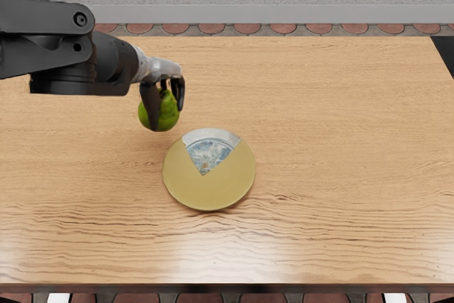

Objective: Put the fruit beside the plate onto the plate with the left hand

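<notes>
A green pear-like fruit (pixel 164 113) is in my left hand (pixel 162 98), whose dark fingers are curled down around its top and sides. The left arm comes in from the picture's left edge. The fruit sits just up and left of the plate (pixel 227 182), a round yellowish plate with a pale patterned wedge at its far side. Whether the fruit touches the table or is lifted off it I cannot tell. The right arm does not show.
The wooden table (pixel 340 118) fills most of the view. Its far edge meets a tiled floor strip and a grey wall. Nothing else stands on the table.
</notes>
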Motion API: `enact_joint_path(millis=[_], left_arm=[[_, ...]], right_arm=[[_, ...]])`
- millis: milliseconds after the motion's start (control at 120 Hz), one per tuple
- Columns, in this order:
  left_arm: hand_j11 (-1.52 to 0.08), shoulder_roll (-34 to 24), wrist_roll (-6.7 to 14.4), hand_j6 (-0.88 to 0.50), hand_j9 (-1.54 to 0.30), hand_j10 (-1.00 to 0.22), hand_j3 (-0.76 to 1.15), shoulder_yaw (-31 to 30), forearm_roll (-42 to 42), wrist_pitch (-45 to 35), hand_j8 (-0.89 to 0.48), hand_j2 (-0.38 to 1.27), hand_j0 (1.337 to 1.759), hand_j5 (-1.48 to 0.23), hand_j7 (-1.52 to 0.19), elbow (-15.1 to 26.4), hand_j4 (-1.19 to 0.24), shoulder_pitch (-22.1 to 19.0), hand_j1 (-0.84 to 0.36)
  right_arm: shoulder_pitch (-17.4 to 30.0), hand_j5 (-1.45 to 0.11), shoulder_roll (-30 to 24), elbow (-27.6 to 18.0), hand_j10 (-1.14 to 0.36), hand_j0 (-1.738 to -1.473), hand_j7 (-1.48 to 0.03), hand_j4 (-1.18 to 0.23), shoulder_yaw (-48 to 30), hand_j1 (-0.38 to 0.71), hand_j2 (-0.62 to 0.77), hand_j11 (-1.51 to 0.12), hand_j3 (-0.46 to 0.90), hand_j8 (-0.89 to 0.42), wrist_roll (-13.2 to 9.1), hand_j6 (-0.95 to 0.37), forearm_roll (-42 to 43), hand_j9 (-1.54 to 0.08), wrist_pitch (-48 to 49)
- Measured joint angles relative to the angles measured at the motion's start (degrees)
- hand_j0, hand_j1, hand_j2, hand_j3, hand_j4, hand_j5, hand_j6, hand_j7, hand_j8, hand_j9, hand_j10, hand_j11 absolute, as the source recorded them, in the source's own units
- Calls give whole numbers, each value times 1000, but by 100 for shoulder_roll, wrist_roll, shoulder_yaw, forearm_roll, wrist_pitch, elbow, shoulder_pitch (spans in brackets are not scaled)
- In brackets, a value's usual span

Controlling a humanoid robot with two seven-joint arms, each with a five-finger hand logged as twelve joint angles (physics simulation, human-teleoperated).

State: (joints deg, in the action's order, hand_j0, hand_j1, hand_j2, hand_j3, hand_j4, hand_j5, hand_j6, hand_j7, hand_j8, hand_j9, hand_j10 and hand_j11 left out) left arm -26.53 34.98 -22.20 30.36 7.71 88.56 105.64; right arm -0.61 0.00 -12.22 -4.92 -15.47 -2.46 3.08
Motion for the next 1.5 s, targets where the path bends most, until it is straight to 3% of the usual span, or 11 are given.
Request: enact_joint_path(millis=[300,658,1100,1325,1500], left_arm=[[-920,985,-2,-193,-916,-316,0,28,-80,-52,-154,421,1652,-1010,-945,-412,-603,-56,-342],[-923,1267,-1,-212,-912,-330,0,17,-47,-186,-171,397,1652,-1003,-938,-651,-613,-355,-319],[-926,1830,-3,-213,-913,-329,0,40,-81,-283,-171,394,1652,-1006,-939,-667,-618,-326,-320],[-618,1834,1,-288,-612,-343,0,101,-489,-377,-265,197,1656,-651,-623,-724,-438,-293,-153],[-484,1819,2,-293,-482,-317,0,122,-602,-384,-283,118,1657,-498,-487,-754,-357,-281,-69]], right_arm=[[0,-38,0,0,-29,-1658,-38,-29,0,-314,-6,-38,0,-29,0,-29,0,-38,0],[-1,-38,0,0,-29,-1658,-38,-29,0,-314,-6,-38,0,-29,-1,-29,0,-38,0],[-8,-38,0,0,-29,-1658,-38,-29,0,-314,-6,-38,0,-29,0,-29,0,-38,0],[-9,-38,0,0,-29,-1658,-38,-29,-4,-314,-6,-38,0,-29,0,-29,0,-38,0],[-9,-38,0,0,-29,-1658,-38,-29,-8,-314,-6,-38,0,-29,0,-29,0,-38,0]])
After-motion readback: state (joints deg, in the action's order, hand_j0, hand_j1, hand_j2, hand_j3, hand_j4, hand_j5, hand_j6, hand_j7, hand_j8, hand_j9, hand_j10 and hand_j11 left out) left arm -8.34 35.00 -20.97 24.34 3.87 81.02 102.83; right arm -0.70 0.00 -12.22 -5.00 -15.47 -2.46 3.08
